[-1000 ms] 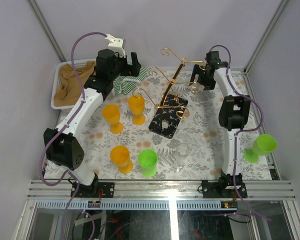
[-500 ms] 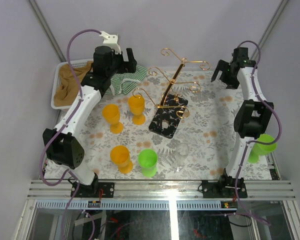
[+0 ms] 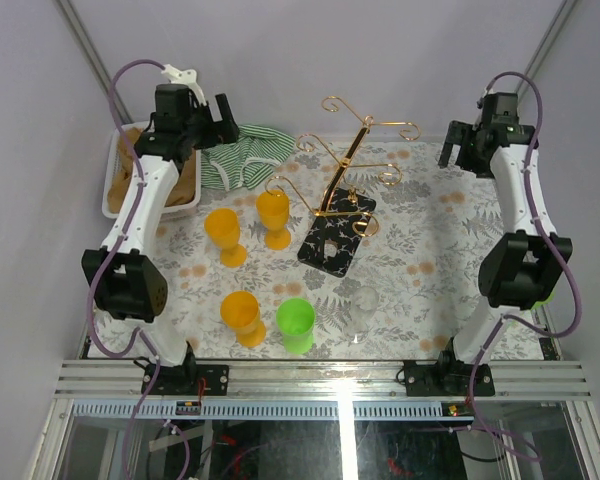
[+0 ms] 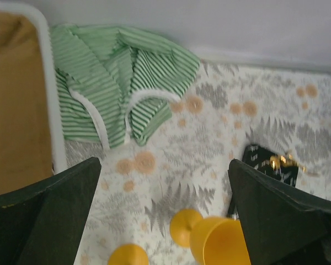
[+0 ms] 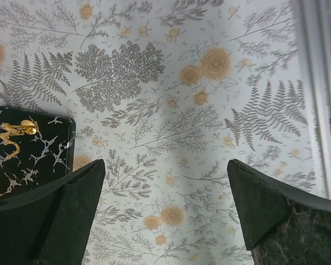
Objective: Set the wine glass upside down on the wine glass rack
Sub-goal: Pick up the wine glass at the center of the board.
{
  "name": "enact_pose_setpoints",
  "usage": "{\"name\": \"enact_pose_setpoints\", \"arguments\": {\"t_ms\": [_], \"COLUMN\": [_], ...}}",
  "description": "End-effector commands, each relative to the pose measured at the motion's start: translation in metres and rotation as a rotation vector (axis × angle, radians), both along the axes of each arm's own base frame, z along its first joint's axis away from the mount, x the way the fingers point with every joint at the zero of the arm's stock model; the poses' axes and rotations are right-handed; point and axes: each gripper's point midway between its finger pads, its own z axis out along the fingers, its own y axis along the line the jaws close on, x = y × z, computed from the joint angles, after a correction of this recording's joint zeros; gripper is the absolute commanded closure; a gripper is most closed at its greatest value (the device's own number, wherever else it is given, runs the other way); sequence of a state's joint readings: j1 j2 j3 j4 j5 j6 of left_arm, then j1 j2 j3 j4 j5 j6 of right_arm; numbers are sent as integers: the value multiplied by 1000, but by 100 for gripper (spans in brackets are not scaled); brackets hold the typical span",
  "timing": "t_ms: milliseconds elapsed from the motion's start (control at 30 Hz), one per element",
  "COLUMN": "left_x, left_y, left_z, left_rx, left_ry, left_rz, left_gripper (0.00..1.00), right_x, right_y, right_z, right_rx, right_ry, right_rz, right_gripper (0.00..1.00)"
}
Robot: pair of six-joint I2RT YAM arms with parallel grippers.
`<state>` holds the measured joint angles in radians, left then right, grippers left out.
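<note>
Aloft — left end effector (image 3: 218, 118), right end effector (image 3: 462, 150)

Plain pale lilac walls (image 3: 280, 50) close in the table (image 3: 430, 220) behind and at both sides. The table's cover is fern-and-flower printed, and metal rails (image 3: 280, 378) line its near edge.

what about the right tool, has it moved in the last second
Yes. The right tool has swung right in the top view, away from the wine glass rack whose hooks it was beside.
</note>
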<state>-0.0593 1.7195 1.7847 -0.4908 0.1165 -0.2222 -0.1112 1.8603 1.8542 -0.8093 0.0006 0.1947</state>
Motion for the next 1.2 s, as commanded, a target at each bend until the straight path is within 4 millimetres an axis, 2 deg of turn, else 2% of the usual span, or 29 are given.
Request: {"name": "enact_pose_setpoints", "arguments": {"t_ms": [0,133,367,500,700,833,1000,1167], "left_x": [-25,-41,-60,-67,-77,-80,-76,-70], "left_y": [-25,-35,-50,-57,-79,-83,-72,-79], "left_z": [-20,-36,-67,-81,-99,-116,-123,-117], "left_rx": [31,69,59,56,83,99,121,93], "left_ry": [108,142,240,288,326,370,403,399], "left_rz": [-133,-176,-254,-273,-330,-317,-240,-256], "left_gripper": [0,0,0,0,0,0,0,0], "right_x": [-22,-31,-35,-37,-39,-40,-42,-42], "right_y": [-13,-11,6,6,5,3,1,0], "right_z": [55,73,90,92,88,86,88,89], "right_rx": [-100,-92,-21,-29,-43,-52,-65,-72], "right_ry": [-100,-143,-228,-248,-248,-242,-248,-252], "right_rz": [4,2,43,47,49,47,43,44], "right_gripper": [0,0,0,0,0,0,0,0]}}
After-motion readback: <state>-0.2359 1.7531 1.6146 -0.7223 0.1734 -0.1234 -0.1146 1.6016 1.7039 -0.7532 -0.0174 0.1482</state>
